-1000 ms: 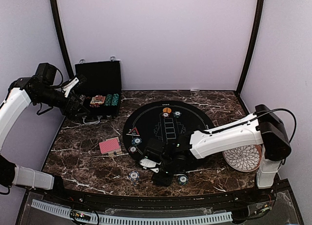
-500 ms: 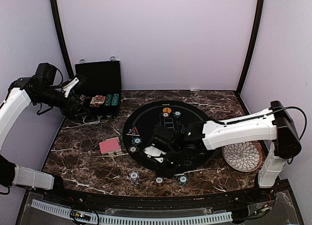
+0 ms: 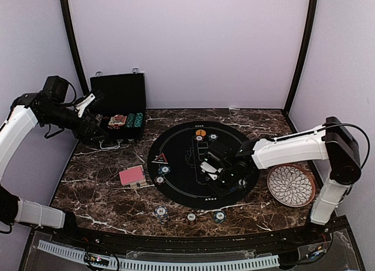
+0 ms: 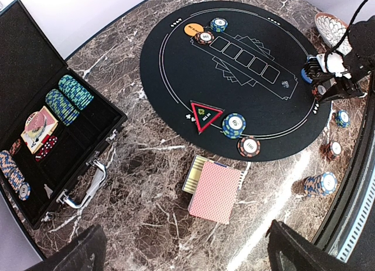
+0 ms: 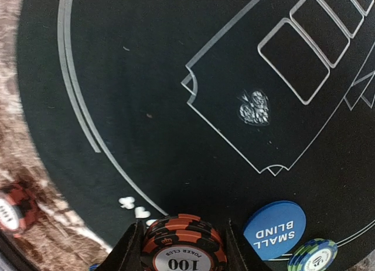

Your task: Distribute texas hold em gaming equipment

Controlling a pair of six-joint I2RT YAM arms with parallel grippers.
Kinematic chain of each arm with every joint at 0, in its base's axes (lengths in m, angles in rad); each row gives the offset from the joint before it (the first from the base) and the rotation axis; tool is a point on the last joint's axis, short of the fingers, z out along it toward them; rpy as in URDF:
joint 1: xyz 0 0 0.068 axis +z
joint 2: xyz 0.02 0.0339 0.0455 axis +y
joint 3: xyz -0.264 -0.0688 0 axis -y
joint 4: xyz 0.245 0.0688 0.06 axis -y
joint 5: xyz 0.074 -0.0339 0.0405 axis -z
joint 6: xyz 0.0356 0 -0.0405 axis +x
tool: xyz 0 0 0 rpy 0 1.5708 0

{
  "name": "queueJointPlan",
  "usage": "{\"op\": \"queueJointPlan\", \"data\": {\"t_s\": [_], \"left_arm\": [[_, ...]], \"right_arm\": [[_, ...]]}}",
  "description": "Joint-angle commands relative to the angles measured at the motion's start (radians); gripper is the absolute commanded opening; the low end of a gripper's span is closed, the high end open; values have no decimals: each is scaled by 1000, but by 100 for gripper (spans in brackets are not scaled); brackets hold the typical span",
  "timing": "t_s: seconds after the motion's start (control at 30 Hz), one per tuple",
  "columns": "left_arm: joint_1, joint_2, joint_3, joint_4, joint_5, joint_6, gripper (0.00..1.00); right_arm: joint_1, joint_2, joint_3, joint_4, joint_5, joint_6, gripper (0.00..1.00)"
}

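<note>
My right gripper [image 5: 183, 250] is shut on a short stack of red 100 poker chips [image 5: 183, 243], held over the black round mat [image 5: 176, 107]. From above, the right gripper [image 3: 212, 169] sits right of the mat's middle. Beside the stack lie a blue "small blind" button [image 5: 274, 229] and a teal chip [image 5: 313, 256]. My left gripper [image 4: 187, 260] hangs open high by the open black case, holding nothing. On the mat are the red-edged triangle marker [image 4: 205, 115], a teal chip stack [image 4: 234, 125], a red chip [image 4: 249, 146] and the orange button [image 4: 193, 29].
The open black case [image 3: 120, 104] at the back left holds more teal chips [image 4: 70, 98] and cards. A white patterned plate [image 3: 291, 186] lies right of the mat. Three small chip piles [image 3: 160, 212] [image 3: 191, 217] [image 3: 219, 216] stand along the near edge.
My right arm has swung from the mat's near edge up and right to its middle, carrying the red chips. A chip pile it covered now shows. The left arm has not moved.
</note>
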Motion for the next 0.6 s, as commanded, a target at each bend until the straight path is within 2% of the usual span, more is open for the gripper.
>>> {"op": "queueJointPlan", "data": {"t_s": [0.0,0.37,0.43,0.53,0.57], "left_arm": [[-5,-2,16,-22,11,17,99],[-5,7,16,-22,16,14,99],[-5,8,17,-20,16,14,99],[-5,8,18,-18,15,11,99],[-5,8,19,-17,15,11,99]], "right_arm": [[-9,27,-29,75,11,39,9],[-23,20,-88,87,26,49,9],[-23,23,-89,87,21,49,16],[-23,26,-83,87,20,49,37],[-23,24,-79,84,21,49,40]]}}
